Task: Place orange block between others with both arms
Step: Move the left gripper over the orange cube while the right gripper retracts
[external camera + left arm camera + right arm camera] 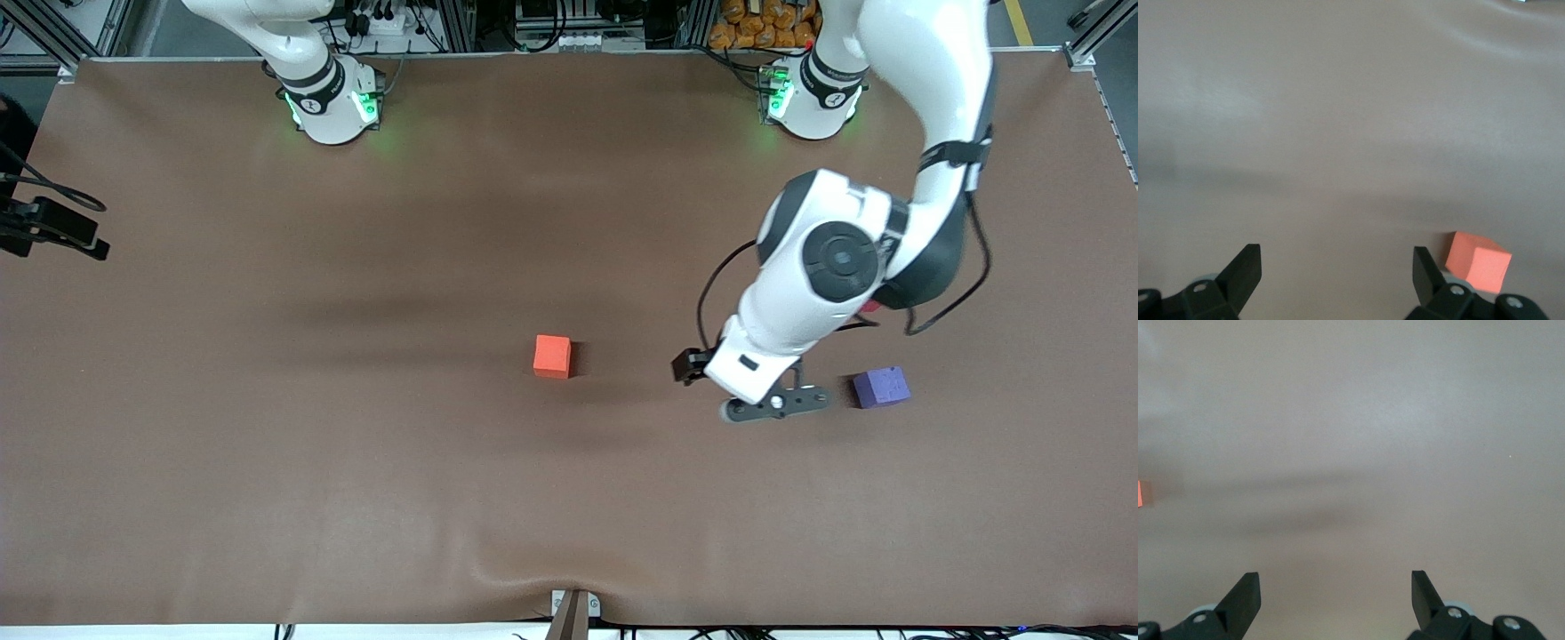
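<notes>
Right arm: base (331,105) at the top edge of the front view, toward the right arm's end of the table; the arm rises out of the frame.
Right gripper (1335,603): partly cut off at the left edge of the front view; its wrist view shows the fingers spread wide and empty over bare table (1358,433).
Orange block (552,356): on the table at the centre of the front view, touching nothing; also low in the left wrist view.
Left gripper (775,404): lower in the frame, between the orange block and the purple block, released, holding nothing.
Purple block (881,388): on the table just beside the left gripper, toward the left arm's end.
</notes>
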